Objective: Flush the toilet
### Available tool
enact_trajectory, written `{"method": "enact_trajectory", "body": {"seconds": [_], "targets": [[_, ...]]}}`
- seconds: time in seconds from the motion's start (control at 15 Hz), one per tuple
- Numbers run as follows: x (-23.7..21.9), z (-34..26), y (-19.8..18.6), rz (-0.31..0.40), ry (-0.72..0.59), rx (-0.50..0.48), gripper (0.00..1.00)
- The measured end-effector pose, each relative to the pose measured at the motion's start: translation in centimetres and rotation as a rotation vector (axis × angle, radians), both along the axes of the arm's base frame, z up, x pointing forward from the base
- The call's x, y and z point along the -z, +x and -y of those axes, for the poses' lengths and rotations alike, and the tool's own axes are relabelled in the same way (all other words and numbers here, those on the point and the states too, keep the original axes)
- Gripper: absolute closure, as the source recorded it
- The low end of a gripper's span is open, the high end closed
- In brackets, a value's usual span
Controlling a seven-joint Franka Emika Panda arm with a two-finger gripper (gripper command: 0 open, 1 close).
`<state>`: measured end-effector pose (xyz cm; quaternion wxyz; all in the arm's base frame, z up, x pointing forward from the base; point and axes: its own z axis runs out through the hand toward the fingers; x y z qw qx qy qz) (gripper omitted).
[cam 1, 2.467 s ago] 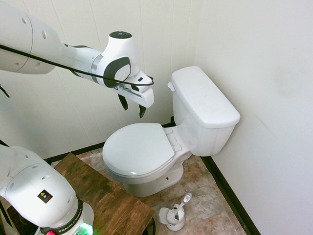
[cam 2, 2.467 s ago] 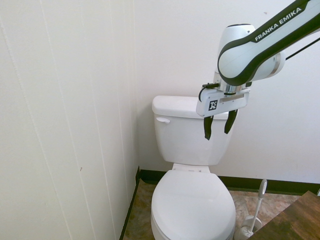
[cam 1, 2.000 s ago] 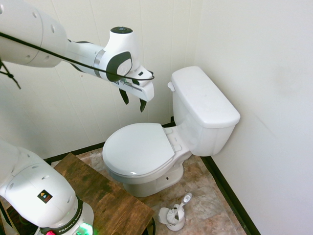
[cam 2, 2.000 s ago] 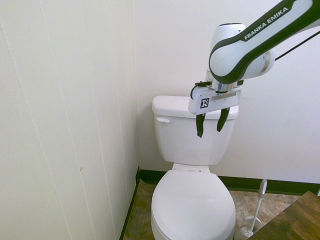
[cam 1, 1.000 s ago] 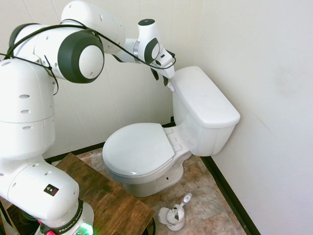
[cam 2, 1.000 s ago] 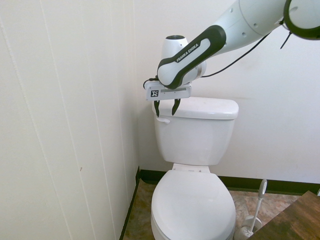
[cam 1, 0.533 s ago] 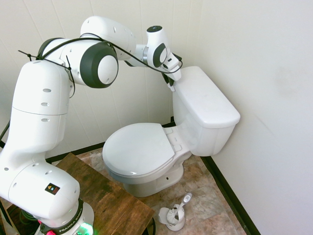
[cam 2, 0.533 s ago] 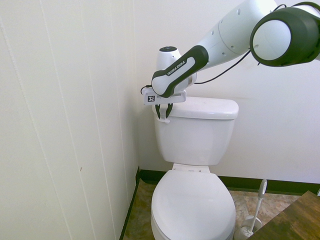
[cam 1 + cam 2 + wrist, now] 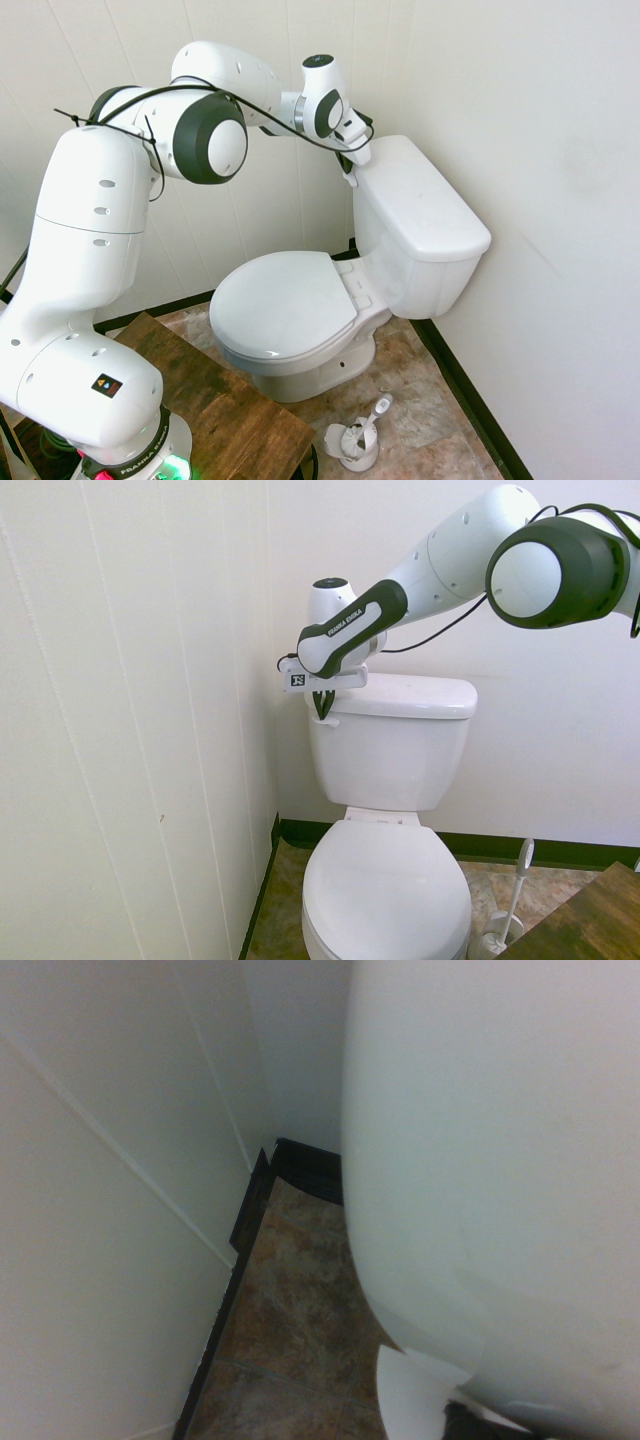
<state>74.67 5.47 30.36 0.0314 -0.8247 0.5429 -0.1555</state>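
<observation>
The white porcelain toilet [image 9: 415, 215] stands in the corner with its oval seat lid [image 9: 285, 300] down and its flat tank lid in place. In the second exterior view the tank [image 9: 390, 750] faces me, and the small white flush lever [image 9: 328, 720] sits at its upper left front corner. My gripper [image 9: 322, 708] reaches in from the right and points down onto that lever, its dark fingers drawn close together around it. In the first exterior view the gripper [image 9: 347, 165] sits at the tank's far upper corner. The wrist view shows the tank wall [image 9: 480, 1160] and a bit of white lever [image 9: 415, 1400].
A white toilet-brush holder [image 9: 355, 440] stands on the tiled floor beside the bowl. A dark wooden surface [image 9: 220, 400] lies by the arm's base. Panelled walls close in behind and beside the tank, leaving a narrow gap at the lever side.
The arm swung from above the seat lid over to the tank's lever corner. The fingers, open a second ago, came down around the lever and have drawn together.
</observation>
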Motion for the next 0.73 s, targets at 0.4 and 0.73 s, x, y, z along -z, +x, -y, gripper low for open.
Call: {"method": "enact_trajectory", "body": {"seconds": [0.4, 0.73], "targets": [[1.2, 0.0, 0.4, -0.006, -0.004, 0.008, 1.00], [2.3, 0.1, 1.0, -0.009, 0.012, 0.023, 1.00]]}}
